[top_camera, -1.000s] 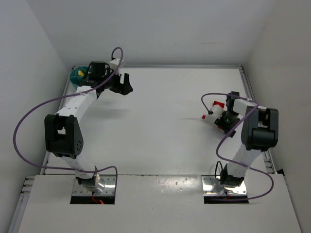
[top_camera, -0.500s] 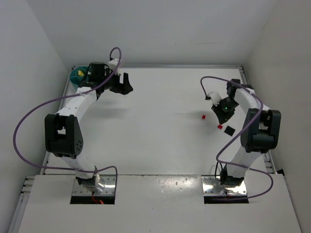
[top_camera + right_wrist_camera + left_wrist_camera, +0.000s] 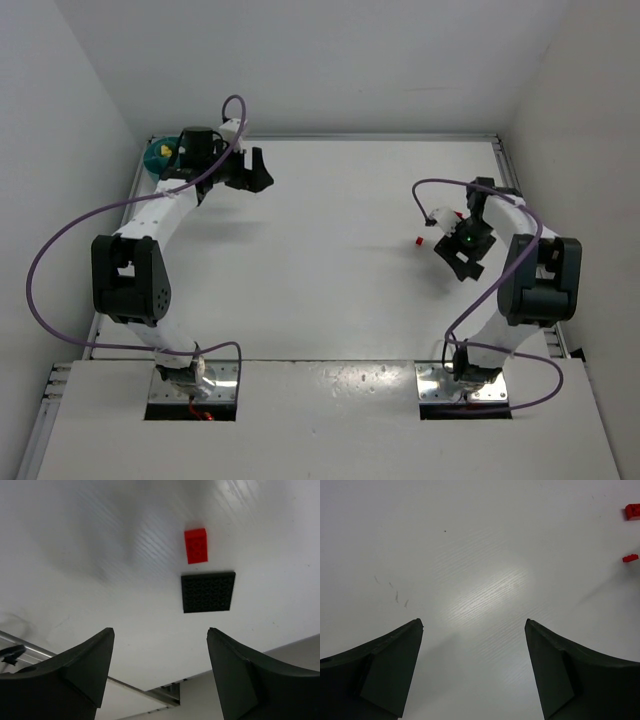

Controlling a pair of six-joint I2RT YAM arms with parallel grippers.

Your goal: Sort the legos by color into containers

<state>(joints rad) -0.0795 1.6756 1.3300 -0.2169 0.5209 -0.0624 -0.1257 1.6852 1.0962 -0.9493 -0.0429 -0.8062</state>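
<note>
A red lego (image 3: 420, 240) lies on the white table just left of my right gripper (image 3: 462, 262). In the right wrist view a red lego (image 3: 196, 545) lies beside a black square plate (image 3: 208, 592), both beyond my right gripper (image 3: 160, 630), which is open and empty. The teal bowl (image 3: 157, 155) stands in the far left corner, mostly hidden behind my left arm. My left gripper (image 3: 260, 170) is to the right of the bowl. In its wrist view the left gripper (image 3: 472, 622) is open and empty above bare table, with two red legos (image 3: 632, 511) (image 3: 629, 558) far off.
A raised metal rail (image 3: 514, 180) runs along the table's right edge, close to my right arm. White walls enclose the table at the back and sides. Purple cables (image 3: 60, 250) loop from both arms.
My right gripper swung toward the back of the table, then came back nearer and now covers the black plate in the top view. My left arm has barely moved.
</note>
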